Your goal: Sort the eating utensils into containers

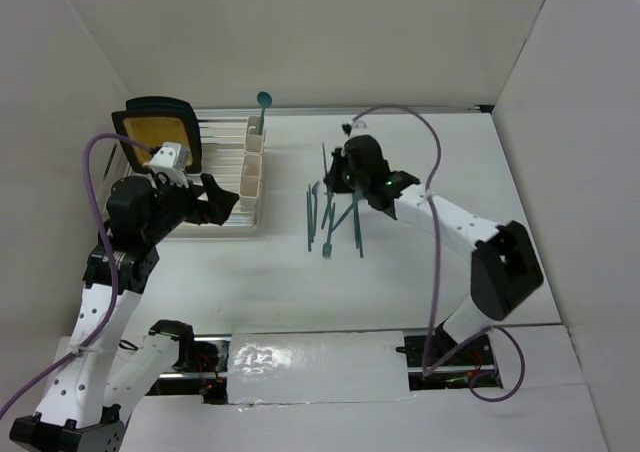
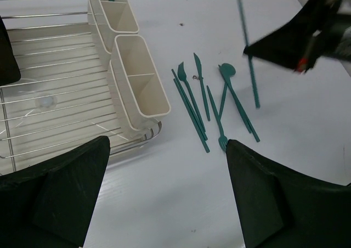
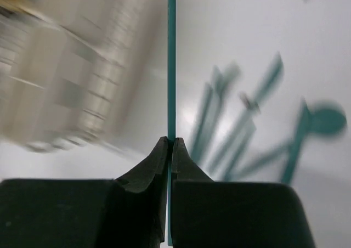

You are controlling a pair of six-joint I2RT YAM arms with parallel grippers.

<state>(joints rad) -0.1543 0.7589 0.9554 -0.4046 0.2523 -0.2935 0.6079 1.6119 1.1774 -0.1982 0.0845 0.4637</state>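
Note:
Several teal eating utensils point(image 1: 332, 222) lie in a loose bunch on the white table, seen as forks, knives and a spoon point(image 2: 205, 100) in the left wrist view. My right gripper point(image 3: 171, 142) is shut on the thin handle of one teal utensil point(image 3: 171, 67), held just above the bunch point(image 1: 335, 179). The cream containers point(image 1: 254, 172) stand in a row at the rack's right edge point(image 2: 140, 78). One teal spoon point(image 1: 263, 107) stands in the far compartment. My left gripper point(image 2: 167, 149) hangs open over bare table near the containers, holding nothing.
A clear wire-ribbed dish rack point(image 1: 215, 187) sits left of the containers, with a black-rimmed yellow plate point(image 1: 158, 132) leaning at its far end. White walls close in the table at the back and on both sides.

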